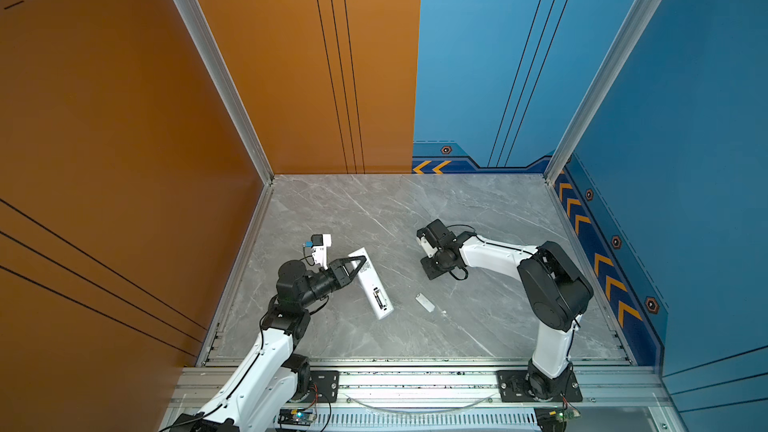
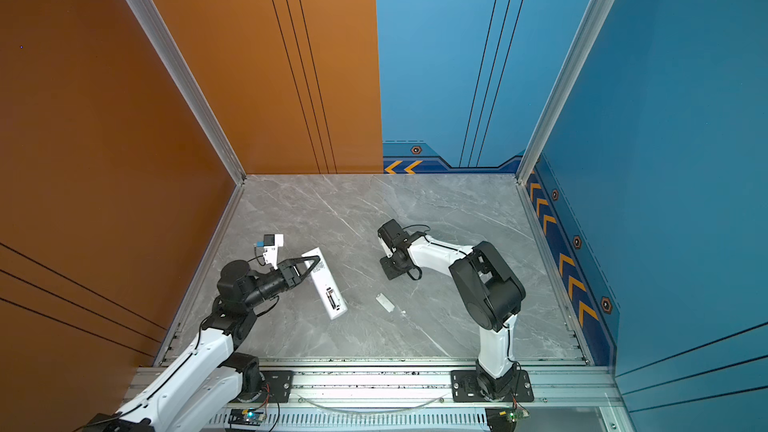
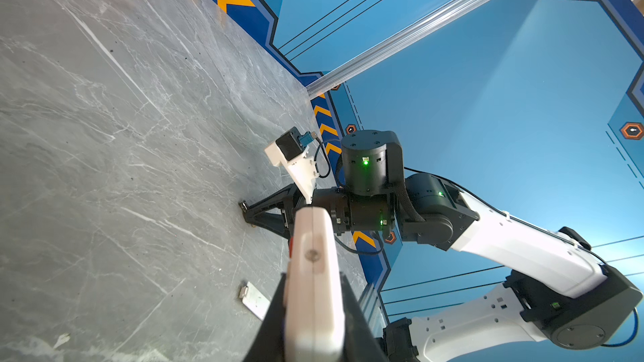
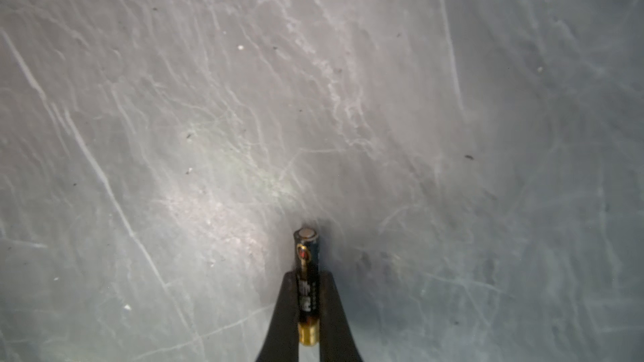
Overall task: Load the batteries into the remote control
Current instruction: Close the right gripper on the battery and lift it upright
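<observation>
The white remote control (image 1: 371,284) (image 2: 325,286) is held slantwise in the air over the left of the table, its plain back up and its battery compartment (image 1: 378,299) uncovered, with something dark inside. My left gripper (image 1: 360,261) (image 2: 315,261) is shut on its far end, and the left wrist view shows the remote control (image 3: 313,231) end-on between the black fingers (image 3: 275,322). At mid-table my right gripper (image 1: 429,270) (image 3: 244,207) points down at the marble. It is shut on a black battery (image 4: 306,269) with a gold end. The battery's flat tip pokes past the fingertips, close to the table.
The loose white compartment cover (image 1: 424,302) (image 2: 385,302) (image 3: 254,302) lies on the grey marble table (image 1: 478,326) between the two arms, with a tiny white scrap (image 1: 443,312) beside it. Orange and blue walls enclose the table on three sides.
</observation>
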Robot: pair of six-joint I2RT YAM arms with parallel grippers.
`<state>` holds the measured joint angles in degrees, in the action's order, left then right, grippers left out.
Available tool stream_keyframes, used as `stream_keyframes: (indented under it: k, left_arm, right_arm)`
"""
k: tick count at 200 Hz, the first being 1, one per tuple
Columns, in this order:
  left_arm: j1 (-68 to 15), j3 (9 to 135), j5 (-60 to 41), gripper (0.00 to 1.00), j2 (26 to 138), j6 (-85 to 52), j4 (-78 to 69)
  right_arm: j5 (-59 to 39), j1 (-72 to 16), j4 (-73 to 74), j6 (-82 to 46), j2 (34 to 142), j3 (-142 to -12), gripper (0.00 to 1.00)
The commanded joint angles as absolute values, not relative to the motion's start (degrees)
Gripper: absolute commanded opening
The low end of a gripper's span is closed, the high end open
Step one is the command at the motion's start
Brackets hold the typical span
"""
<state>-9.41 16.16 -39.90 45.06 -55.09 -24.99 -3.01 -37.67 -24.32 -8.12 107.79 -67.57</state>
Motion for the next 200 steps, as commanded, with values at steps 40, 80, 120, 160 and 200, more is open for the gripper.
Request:
stream_keyframes:
  k: [40,80,120,160,200]
  left_arm:
    - [-8.8,15.7,-40.0,0.0,44.1,-54.8,-26.5]
    - [-8.8,15.7,-39.9,0.0,44.0,-54.8,-26.5]
    - [-8.8,15.7,-39.9,0.0,43.9,-54.8,-26.5]
    - [-8.8,15.6,-39.9,0.0,43.9,-54.7,-26.5]
    - [-8.7,15.7,-39.9,0.0,43.7,-54.8,-26.5]
  right_arm:
    - [-3.4,-39.8,-24.6,-10.3,106.5,-64.8,0.02]
    - [-2.9,-39.8,-24.3,-10.9,107.1,-64.5,0.03]
    - [-2.0,-41.7,-24.6,-11.1,106.2,-64.4,0.12]
    - [-0.6,-42.0,-25.6,-11.2,104.4,-64.3,0.19]
    - [-0.1,-42.3,-25.8,-11.4,103.8,-63.5,0.21]
